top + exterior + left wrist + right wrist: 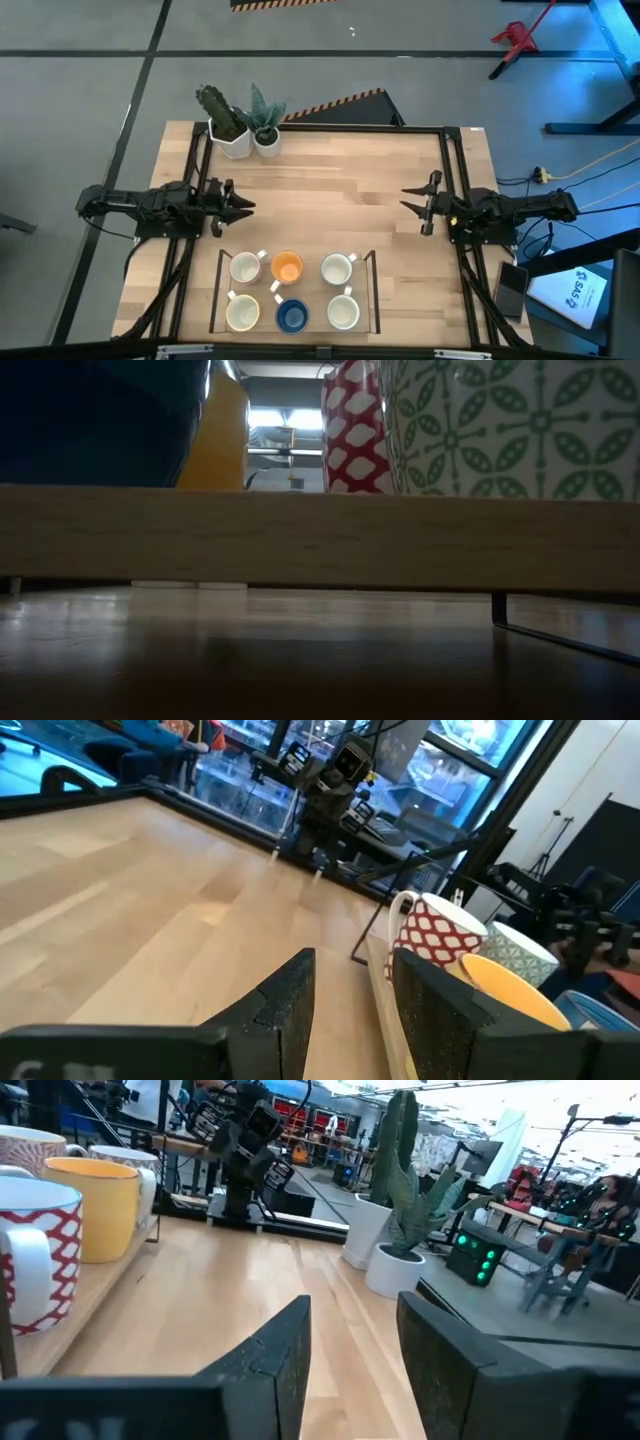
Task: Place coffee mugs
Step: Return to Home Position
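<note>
Six coffee mugs stand upright in two rows of three inside a shallow wooden tray (217, 290) at the table's near edge: white (245, 267), orange (287, 267) and white (336, 268) in the far row, cream (242, 313), blue (291, 316) and white (343, 312) in the near row. My left gripper (245, 204) hovers open left of the table's middle, beyond the tray. My right gripper (406, 200) is open at the right and faces it. The left wrist view shows a red-patterned mug (440, 935), a green-patterned mug (520, 955) and the orange one (510, 985) beside my open fingers (350, 1010).
Two white pots with green plants (240, 125) stand at the table's far left corner and also show in the right wrist view (400, 1190). Black frame rails (452, 180) run along the left and right table edges. Bare wood (330, 190) lies between the grippers.
</note>
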Controlling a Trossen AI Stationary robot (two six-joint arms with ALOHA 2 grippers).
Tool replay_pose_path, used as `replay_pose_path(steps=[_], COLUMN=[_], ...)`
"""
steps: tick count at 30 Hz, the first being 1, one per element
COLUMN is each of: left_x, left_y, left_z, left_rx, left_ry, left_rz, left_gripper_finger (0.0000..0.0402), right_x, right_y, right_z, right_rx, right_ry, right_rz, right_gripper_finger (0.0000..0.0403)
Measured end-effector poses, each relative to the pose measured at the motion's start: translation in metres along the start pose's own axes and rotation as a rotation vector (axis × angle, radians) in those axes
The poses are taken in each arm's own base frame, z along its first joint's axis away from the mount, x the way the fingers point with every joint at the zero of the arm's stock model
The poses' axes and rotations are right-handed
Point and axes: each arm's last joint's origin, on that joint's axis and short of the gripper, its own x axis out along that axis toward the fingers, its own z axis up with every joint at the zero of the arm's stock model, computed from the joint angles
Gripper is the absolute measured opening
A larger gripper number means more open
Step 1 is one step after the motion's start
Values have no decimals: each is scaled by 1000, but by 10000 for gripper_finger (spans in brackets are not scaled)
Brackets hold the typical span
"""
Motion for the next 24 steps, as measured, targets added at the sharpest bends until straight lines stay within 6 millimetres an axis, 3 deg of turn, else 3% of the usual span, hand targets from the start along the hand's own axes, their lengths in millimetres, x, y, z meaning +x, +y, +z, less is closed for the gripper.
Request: replay_pose_path(steps=[7, 24], left_x=[0, 0], left_y=[0, 0], left_z=[0, 0], left_rx=[-4, -4], left_ry=[1, 1], left_rz=[-2, -2], left_gripper_finger=[130, 130], right_x=[0, 0], right_y=[4, 4], right_z=[0, 0], right_rx=[2, 2], right_ry=[-24, -26], right_rz=[136, 136], right_gripper_finger=[138, 138])
